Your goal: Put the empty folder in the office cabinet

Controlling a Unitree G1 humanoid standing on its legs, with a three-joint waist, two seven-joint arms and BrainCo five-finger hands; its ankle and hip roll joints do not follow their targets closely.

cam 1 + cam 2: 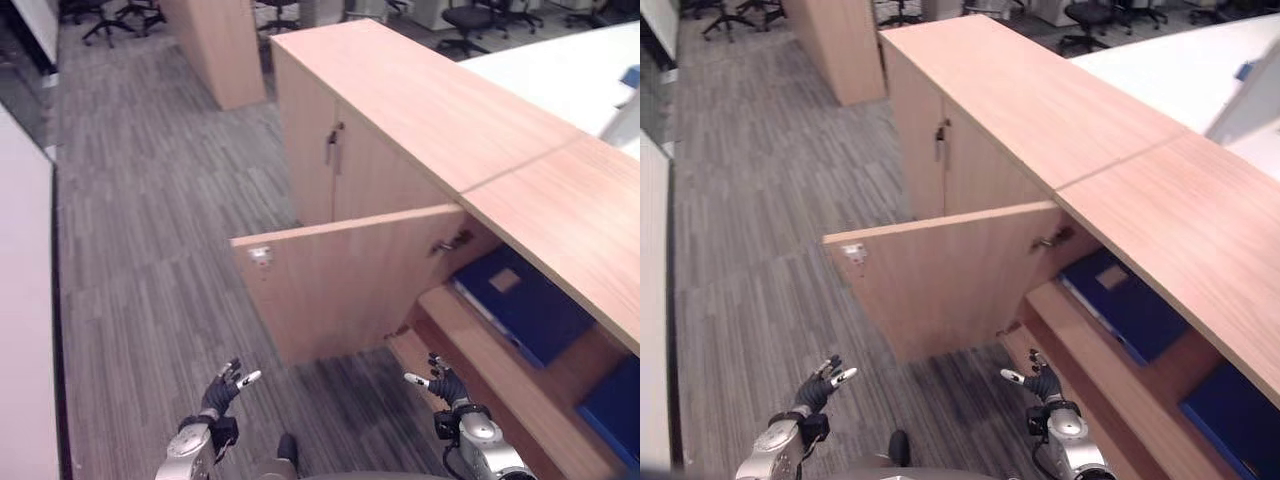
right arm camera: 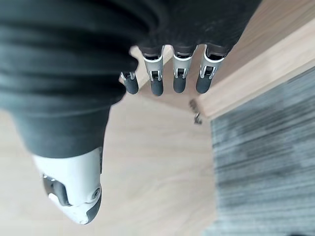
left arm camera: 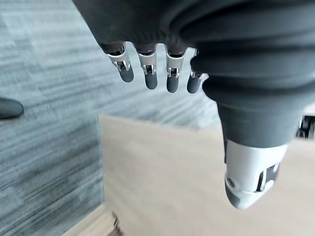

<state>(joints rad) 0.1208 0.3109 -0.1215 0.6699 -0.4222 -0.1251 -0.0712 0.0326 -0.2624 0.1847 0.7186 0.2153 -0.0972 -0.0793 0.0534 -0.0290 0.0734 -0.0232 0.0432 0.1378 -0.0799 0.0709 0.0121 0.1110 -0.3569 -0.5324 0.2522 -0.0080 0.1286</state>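
The wooden office cabinet point(image 1: 430, 100) stands ahead on my right, its lower door point(image 1: 345, 280) swung wide open toward me. Inside, a blue folder point(image 1: 525, 305) lies flat on the upper shelf, and another blue folder point(image 1: 612, 395) shows further right. My left hand point(image 1: 220, 392) hangs low over the carpet in front of the door, open and holding nothing; its fingers point(image 3: 149, 73) are straight. My right hand point(image 1: 447, 385) is beside the shelf's front edge point(image 1: 480, 355), open and empty too, its fingers point(image 2: 167, 73) pointing at the wood.
A closed cabinet door with a metal handle point(image 1: 333, 145) is further along. A second wooden cabinet point(image 1: 215, 45) and office chairs point(image 1: 105, 20) stand at the back. A white desk point(image 1: 570, 65) lies behind the cabinet, a white surface point(image 1: 20, 330) at my left.
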